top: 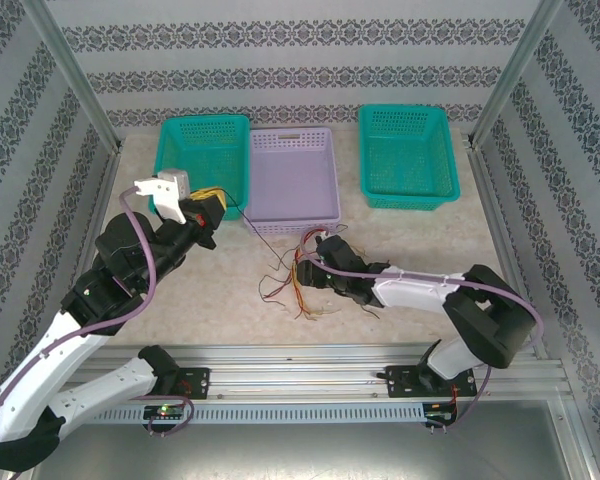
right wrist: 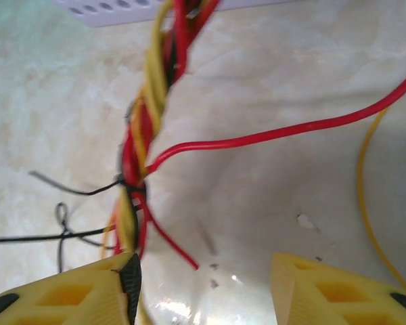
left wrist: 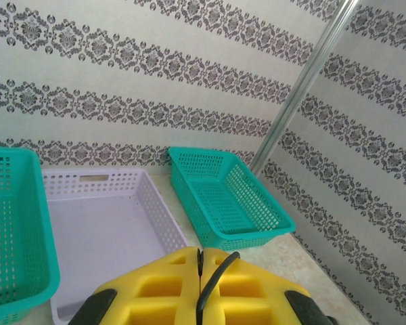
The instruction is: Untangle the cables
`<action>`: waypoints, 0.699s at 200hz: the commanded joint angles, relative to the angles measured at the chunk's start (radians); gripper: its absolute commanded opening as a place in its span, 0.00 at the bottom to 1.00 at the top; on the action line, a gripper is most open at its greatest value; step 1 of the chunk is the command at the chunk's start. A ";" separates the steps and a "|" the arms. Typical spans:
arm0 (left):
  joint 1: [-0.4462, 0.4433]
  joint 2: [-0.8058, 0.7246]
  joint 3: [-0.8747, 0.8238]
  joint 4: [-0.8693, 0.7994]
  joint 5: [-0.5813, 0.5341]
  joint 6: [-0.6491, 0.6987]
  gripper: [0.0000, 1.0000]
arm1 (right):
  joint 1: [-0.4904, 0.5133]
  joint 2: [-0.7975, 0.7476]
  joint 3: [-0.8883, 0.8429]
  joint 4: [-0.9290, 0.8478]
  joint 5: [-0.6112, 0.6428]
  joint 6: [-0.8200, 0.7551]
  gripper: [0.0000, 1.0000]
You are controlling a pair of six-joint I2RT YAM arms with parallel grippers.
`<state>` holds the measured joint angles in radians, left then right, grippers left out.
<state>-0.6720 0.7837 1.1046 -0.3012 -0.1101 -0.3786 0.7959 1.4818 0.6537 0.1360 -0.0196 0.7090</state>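
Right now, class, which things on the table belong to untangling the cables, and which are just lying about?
In the job: tangled cables; black cable stretched leftward.
Lying about: left teal basket; lilac basket; right teal basket.

I see open table left of the cables. Behind them the purple basket blocks the way, with the left green basket and right green basket flanking it.

Red, yellow, black cables, teal baskets, lilac basket (perforated), damask-striped walls
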 commanded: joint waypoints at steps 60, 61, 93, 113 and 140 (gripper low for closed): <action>0.009 0.006 -0.009 0.071 -0.038 0.023 0.00 | 0.093 0.050 -0.011 0.041 -0.019 0.000 0.53; 0.009 0.006 -0.009 0.071 -0.038 0.023 0.00 | 0.094 0.051 -0.012 0.043 -0.015 0.000 0.53; 0.009 0.005 0.000 0.078 -0.038 0.024 0.00 | 0.110 0.095 0.008 -0.004 0.064 -0.011 0.52; 0.009 -0.001 -0.003 0.090 -0.041 0.020 0.00 | 0.128 0.148 0.043 -0.010 0.070 -0.010 0.48; 0.009 -0.008 0.004 0.099 -0.052 0.018 0.00 | 0.147 0.211 0.062 -0.009 0.093 0.001 0.39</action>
<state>-0.6720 0.7959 1.0920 -0.2737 -0.1390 -0.3714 0.9211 1.6329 0.6846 0.1314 0.0429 0.7048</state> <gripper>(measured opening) 0.051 0.434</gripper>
